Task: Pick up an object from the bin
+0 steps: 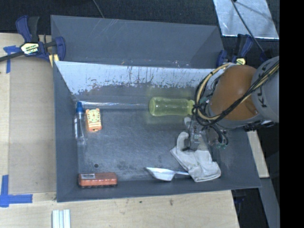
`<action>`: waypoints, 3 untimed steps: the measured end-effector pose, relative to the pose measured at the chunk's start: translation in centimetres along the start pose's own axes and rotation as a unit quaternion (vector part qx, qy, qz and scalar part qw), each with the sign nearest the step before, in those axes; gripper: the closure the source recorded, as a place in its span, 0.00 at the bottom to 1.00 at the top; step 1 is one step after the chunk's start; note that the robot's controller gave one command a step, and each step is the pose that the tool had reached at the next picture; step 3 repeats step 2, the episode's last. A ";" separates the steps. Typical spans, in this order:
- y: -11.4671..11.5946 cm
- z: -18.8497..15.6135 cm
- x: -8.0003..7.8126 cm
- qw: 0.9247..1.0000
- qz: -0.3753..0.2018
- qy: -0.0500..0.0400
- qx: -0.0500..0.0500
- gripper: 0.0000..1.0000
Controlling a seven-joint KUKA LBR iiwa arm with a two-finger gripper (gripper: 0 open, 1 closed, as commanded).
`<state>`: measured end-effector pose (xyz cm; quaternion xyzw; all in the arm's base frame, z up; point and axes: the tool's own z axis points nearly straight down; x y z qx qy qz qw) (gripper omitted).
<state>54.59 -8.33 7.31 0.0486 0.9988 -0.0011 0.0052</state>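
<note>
Gripper down on crumpled white cloth, lower right of bin

We log the grey metal bin (142, 46) first: sloped walls, flat scuffed floor, loose items scattered about, some side by side. The arm (235, 91) comes in from the right, with an orange cover and looped yellow and black cables at the wrist. It hangs over the bin's right side. The gripper (194, 139) points down from it and sits at the upper edge of the white cloth (202, 165), apparently touching the fabric. We cannot tell whether the gripper is open or closed, as its tip is lost against the cloth. The white cloth is a crumpled rag on the floor at lower right, near the front wall.

The yellow-green bottle (168, 107) is translucent and lies on its side by the back wall, just left of the wrist cables. The red-brown bar (98, 179) lies flat in the lower left corner. The clear tube (79, 122) has a blue cap and lies along the left wall. The white spoon (161, 174) lies at the front, its handle reaching the cloth's left edge. The orange block (93, 119) sits just beside the tube, to its right
</note>
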 end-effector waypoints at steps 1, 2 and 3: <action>-0.9 -11.7 -1.1 1.000 0.000 0.004 -0.001 1.00; -0.9 -11.7 -1.1 1.000 0.000 0.004 -0.001 1.00; -0.9 -11.7 -1.1 1.000 0.000 0.004 -0.001 1.00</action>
